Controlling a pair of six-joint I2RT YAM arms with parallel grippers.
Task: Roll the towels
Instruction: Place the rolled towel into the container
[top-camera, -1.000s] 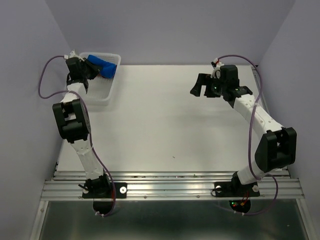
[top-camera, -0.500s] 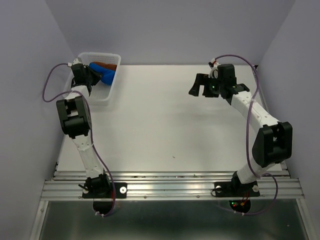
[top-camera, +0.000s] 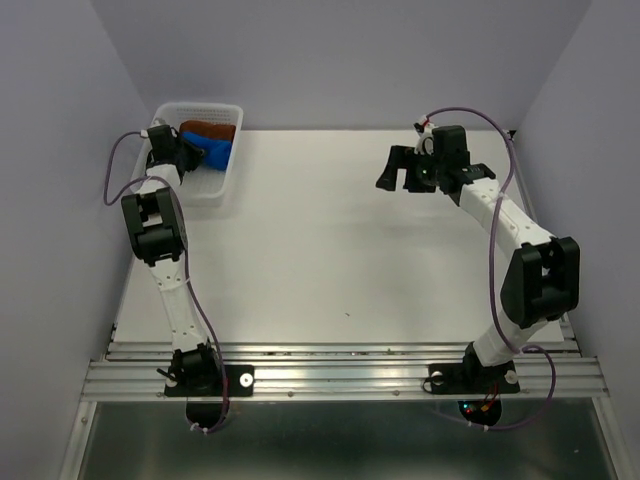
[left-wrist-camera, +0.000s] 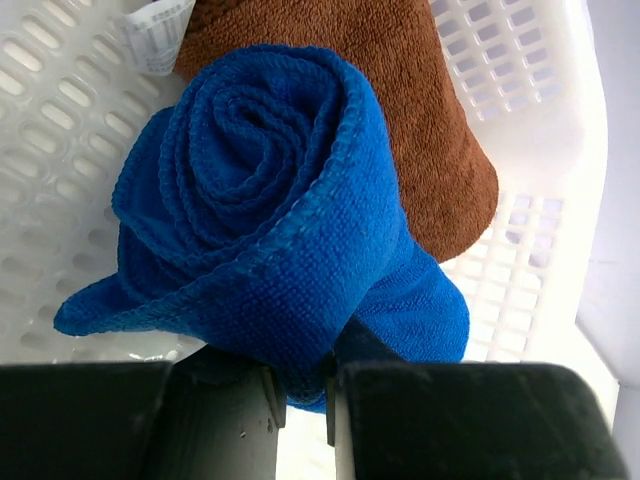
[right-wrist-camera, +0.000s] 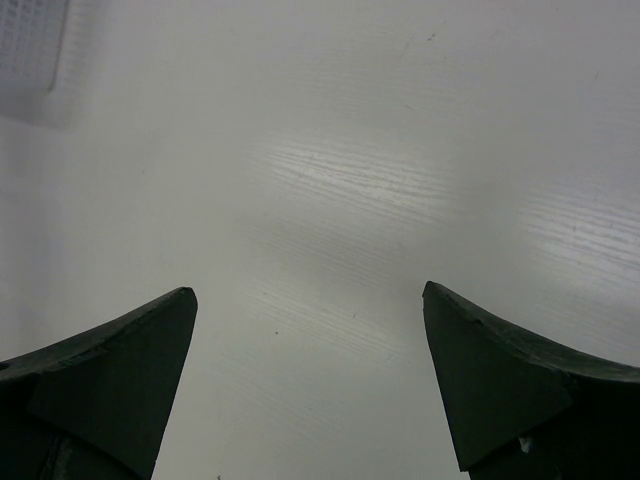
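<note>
Putting the rolled towel away in the basket, by the look of it.
The left claw (left-wrist-camera: 300, 385) pinches the lower fold of the rolled blue towel (left-wrist-camera: 270, 220), which sits just ahead of it in the basket (left-wrist-camera: 520, 60), against a brown towel (left-wrist-camera: 420, 120). The next move is likely to let go and lift clear. The right claw (right-wrist-camera: 310, 330) hangs wide open over the table (right-wrist-camera: 330, 180).

Top view overlooks whole table (top-camera: 330, 250); left wrist close on basket (left-wrist-camera: 530, 60); right wrist faces table.

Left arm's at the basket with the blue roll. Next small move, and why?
Probably open the left tool and let go. The rolled blue towel pinched in it appears to rest inside the white basket, against the brown towel.
</note>
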